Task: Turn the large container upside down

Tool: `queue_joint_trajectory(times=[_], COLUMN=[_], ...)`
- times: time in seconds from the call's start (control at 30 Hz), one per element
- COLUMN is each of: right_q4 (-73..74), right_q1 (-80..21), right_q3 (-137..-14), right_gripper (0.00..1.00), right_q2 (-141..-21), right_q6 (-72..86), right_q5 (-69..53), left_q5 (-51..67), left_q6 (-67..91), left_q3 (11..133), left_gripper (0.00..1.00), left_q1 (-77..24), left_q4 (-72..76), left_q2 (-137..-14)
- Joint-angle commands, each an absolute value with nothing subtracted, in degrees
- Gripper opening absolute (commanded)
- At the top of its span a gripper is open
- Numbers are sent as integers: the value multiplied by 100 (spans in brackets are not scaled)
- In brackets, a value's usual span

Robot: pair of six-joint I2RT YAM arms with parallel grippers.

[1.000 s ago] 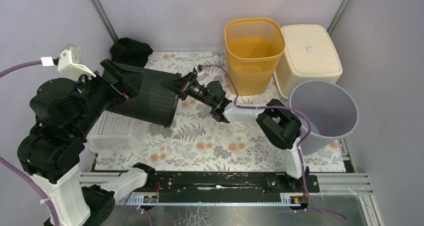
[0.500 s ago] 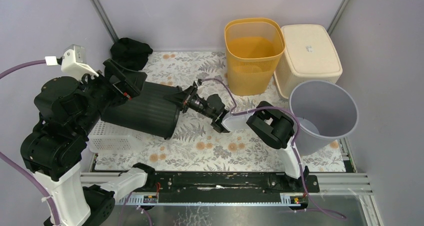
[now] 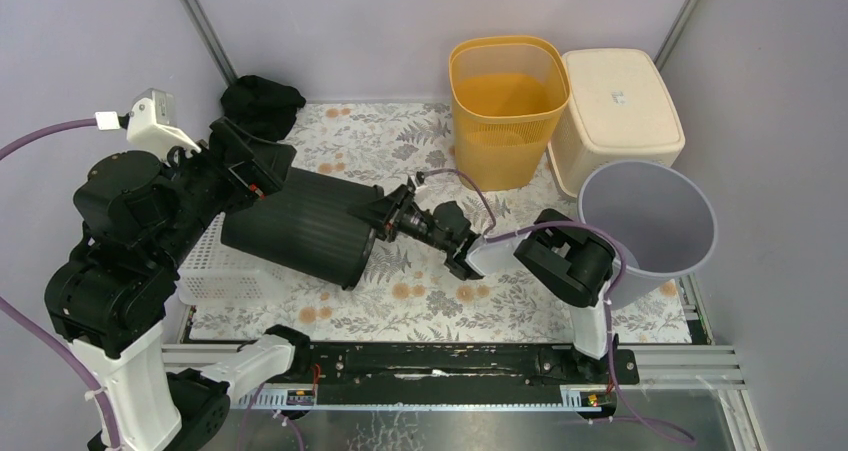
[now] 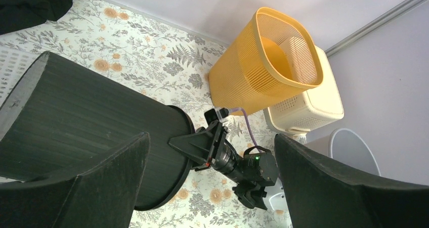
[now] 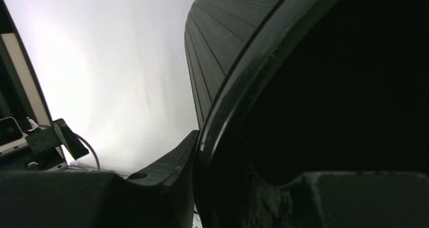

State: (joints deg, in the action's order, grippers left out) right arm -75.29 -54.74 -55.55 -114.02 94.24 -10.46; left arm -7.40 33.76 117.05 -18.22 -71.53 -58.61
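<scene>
The large container (image 3: pixel 300 226) is a black ribbed bin lying on its side on the floral mat, open end to the right and base to the left. It also fills the left of the left wrist view (image 4: pixel 91 117) and most of the right wrist view (image 5: pixel 222 51). My right gripper (image 3: pixel 385 214) sits at the open end's rim; one finger (image 5: pixel 172 162) lies against the rim's outside, the other stands apart inside the dark open mouth, so the jaws are open round the rim (image 5: pixel 248 162). My left gripper (image 3: pixel 250 161) hangs wide open over the bin's base end (image 4: pixel 211 136), holding nothing.
A yellow mesh basket (image 3: pixel 505 101) and a cream lidded box (image 3: pixel 615 106) stand at the back right. A grey bucket (image 3: pixel 650 221) sits behind the right arm. A white lattice basket (image 3: pixel 215 261) lies under the bin's left end. Black cloth (image 3: pixel 262 101) is at the back left.
The bin's open end has come down and toward the near right along with my right gripper. The right jaws, shut on the open end's rim before, have parted. The left gripper stays open.
</scene>
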Motion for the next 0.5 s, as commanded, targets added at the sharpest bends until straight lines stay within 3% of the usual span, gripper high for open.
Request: queue_joint_trajectory(times=[0.0, 0.2, 0.47], right_q4=[-7347, -7030, -6773], right_q1=[-5449, -5423, -5367], right_q3=[-5220, -4797, -4441], right_gripper=[37, 39, 28], right_q2=[-10942, -10697, -10487], right_q6=[8967, 8725, 8593], right_q5=[-1113, -1091, -1093], left_q5=[-623, -602, -594], left_q6=[3349, 3349, 3353], left_q3=[11638, 11594, 11585], left_gripper=[100, 100, 100], left_q1=[-1776, -1775, -1778], left_q4=[-6889, -6864, -6847], left_q2=[-5845, -5832, -5841])
